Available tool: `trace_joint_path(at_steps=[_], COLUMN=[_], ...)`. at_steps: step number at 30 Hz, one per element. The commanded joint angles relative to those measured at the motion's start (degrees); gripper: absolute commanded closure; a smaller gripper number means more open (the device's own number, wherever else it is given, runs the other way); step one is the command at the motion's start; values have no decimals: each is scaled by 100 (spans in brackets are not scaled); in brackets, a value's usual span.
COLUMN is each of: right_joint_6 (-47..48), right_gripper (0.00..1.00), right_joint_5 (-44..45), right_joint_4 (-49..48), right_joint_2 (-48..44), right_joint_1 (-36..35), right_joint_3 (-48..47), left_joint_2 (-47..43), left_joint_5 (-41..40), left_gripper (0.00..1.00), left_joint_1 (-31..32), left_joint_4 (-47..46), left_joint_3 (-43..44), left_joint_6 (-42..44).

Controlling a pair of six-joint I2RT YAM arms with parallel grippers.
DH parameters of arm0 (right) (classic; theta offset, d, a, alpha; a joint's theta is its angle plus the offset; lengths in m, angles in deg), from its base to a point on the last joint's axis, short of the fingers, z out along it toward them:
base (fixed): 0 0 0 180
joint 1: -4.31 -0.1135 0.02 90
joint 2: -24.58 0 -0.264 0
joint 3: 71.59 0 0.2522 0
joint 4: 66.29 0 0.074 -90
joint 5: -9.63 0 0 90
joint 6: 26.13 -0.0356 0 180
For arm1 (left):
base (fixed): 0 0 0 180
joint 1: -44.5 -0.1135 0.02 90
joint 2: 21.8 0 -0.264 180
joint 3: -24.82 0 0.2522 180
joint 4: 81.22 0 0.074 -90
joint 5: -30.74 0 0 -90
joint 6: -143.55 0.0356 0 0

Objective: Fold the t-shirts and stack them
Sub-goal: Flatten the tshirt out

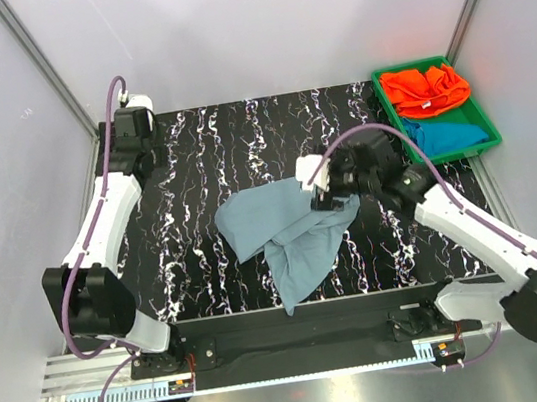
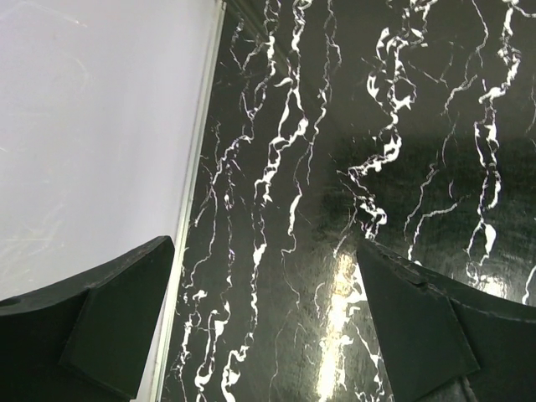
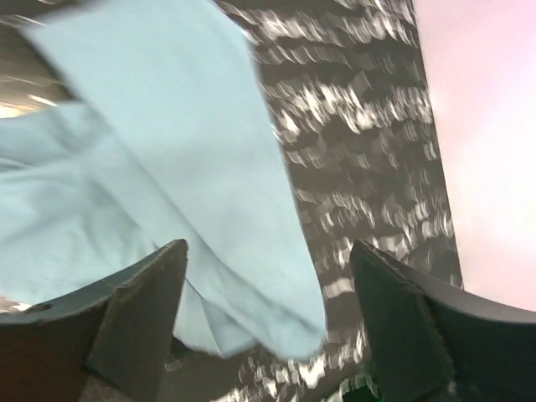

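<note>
A dusty grey-blue t-shirt lies crumpled in the middle of the black marbled table, one flap trailing toward the near edge. My right gripper hovers over the shirt's right edge with its jaws open. In the right wrist view the pale blue cloth hangs blurred below the right gripper, and neither finger pinches it. An orange t-shirt and a teal-blue t-shirt lie bunched in the green tray. My left gripper is at the table's far left corner, open and empty.
The green tray stands at the back right corner against the enclosure wall. White walls close in the left, back and right sides. Beneath the left gripper there is only bare marbled table.
</note>
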Motion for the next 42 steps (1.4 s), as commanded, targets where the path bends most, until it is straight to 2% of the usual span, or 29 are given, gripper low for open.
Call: trace_joint_path(at_steps=[1,4,5,7,13,19,25,30,33,37,42], right_joint_6=[441,555,582,626,1109,1373,1067,425,-23,-524,-710], right_gripper=[16,22,29,34,42,45,45,37,32,30,26], right_joint_5=[-698,-899,-970,-1093,-1235,-1489,-1525,-1183,-1085,-954,-874], right_joint_4=[19,-437,-544,-850,-1625,-1574,-1310,-1082,-538,-571,-615], right_joint_2=[72,265,458,669,1522,1804,1804,1857,1971,1945,1971], right_joint_1=[-385,-545,-597,-624,-835,-1124,-1336,-1354,-1345,-1345,-1353], right_joint_3=[468,776,821,874,866,637,567,365,111,127,145], left_joint_2=[-243,-269,-286,-339,-568,-735,-744,-682,-621,-559,-489], left_joint_5=[138,138,138,129,120,94,129,200,217,217,208], left_gripper=[2,2,2,2,2,2,2,2,2,2,2], left_joint_1=[-17,-17,-17,-17,-17,-17,-17,-17,-17,-17,-17], left_joint_4=[-231,-223,-231,-249,-293,-398,-433,-424,-425,-433,-407], left_joint_3=[90,99,82,38,-305,-612,-771,-727,-622,-604,-569], left_joint_6=[-15,38,55,64,21,108,91,38,12,-85,-50])
